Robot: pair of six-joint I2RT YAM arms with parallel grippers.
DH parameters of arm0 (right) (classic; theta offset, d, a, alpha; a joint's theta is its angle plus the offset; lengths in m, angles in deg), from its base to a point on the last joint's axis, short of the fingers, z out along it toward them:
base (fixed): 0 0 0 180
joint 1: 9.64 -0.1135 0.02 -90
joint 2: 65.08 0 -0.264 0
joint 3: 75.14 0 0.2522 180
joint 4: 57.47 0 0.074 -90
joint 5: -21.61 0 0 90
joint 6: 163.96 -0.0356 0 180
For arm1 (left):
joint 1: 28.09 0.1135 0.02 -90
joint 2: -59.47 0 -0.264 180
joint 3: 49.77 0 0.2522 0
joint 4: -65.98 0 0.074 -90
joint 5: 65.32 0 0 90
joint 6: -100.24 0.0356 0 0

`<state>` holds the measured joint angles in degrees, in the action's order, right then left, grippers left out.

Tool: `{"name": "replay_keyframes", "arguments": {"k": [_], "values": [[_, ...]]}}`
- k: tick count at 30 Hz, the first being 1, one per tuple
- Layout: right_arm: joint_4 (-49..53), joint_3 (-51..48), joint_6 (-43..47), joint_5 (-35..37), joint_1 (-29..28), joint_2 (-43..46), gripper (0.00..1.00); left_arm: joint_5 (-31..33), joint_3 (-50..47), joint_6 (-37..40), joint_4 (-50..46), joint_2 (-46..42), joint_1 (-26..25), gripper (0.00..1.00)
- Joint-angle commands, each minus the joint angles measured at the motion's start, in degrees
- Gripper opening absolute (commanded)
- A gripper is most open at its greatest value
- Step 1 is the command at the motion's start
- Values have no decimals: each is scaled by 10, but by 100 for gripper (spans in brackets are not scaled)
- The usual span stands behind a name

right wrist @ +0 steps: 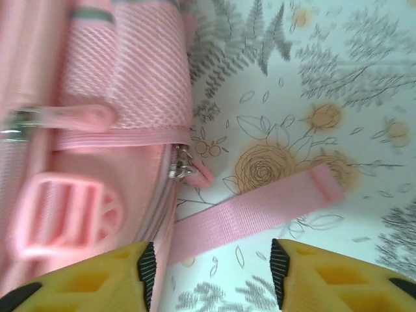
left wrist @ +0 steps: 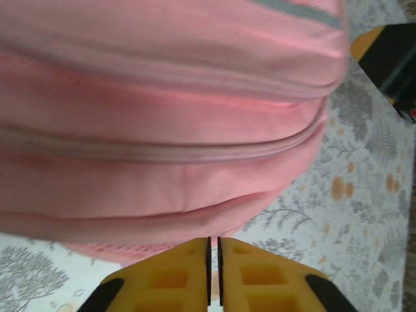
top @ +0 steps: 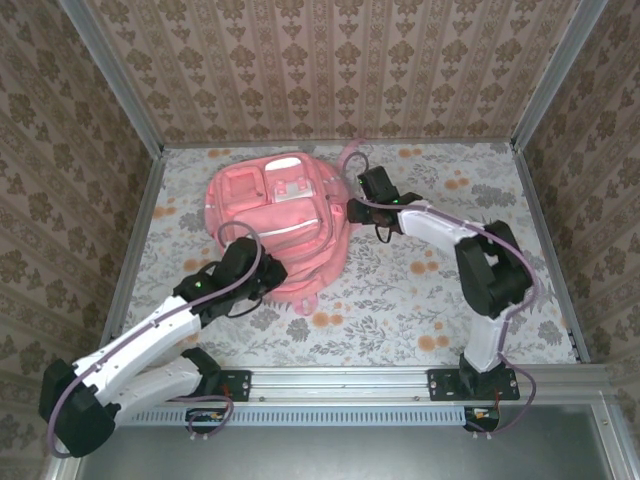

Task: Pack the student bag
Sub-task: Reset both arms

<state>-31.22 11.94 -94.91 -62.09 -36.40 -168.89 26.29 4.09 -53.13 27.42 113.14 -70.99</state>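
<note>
The student bag (top: 275, 225) is a big pink backpack lying flat on the floral table, front pockets and pale stripe facing up. My left gripper (top: 247, 262) sits at its near-left edge. From the left wrist, the bag (left wrist: 162, 117) spans the frame with two zip seams, and the left gripper (left wrist: 213, 244) is shut just below its rim, with only a thin slit between the pads. My right gripper (top: 353, 208) is at the bag's right side. It stands open (right wrist: 213, 266), straddling a loose pink strap (right wrist: 260, 208), close to a metal zipper pull (right wrist: 182, 166).
Patterned walls with metal frame posts (top: 148, 130) enclose the table on three sides. A pink strap loop (top: 352, 152) lies behind the bag. A pink plastic buckle (right wrist: 62, 211) sits on the bag's side beside my right gripper's left finger. Bare floral tabletop (top: 420, 290) lies right of the bag.
</note>
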Motion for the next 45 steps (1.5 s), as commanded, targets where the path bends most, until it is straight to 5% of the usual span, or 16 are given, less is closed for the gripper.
{"name": "replay_keyframes", "arguments": {"k": [1, 6, 10, 16, 21, 24, 34, 42, 45], "values": [[16, -41, 9, 25, 4, 100, 65, 22, 67, 61, -37, 8, 20, 44], [20, -122, 11, 41, 9, 236, 79, 12, 133, 155, -115, 15, 122, 81], [8, -187, 22, 39, 32, 355, 98, 44, 177, 252, -168, 21, 228, 100], [-47, -284, 88, 107, 59, 479, 100, 204, 141, 383, -113, 15, 310, 100], [-120, -371, 142, 179, 93, 526, 100, 218, 34, 468, 33, 24, 380, 100], [-188, -428, 185, 189, 120, 515, 100, 244, -40, 503, 163, 55, 398, 100], [-450, -478, 198, 144, 184, 292, 100, 149, -120, 624, 505, 243, 406, 100], [-515, -452, 188, 65, 233, 184, 99, 25, -130, 648, 645, 320, 419, 100], [-630, -507, 179, 31, 249, 165, 100, -3, -169, 659, 735, 343, 421, 100]]}}
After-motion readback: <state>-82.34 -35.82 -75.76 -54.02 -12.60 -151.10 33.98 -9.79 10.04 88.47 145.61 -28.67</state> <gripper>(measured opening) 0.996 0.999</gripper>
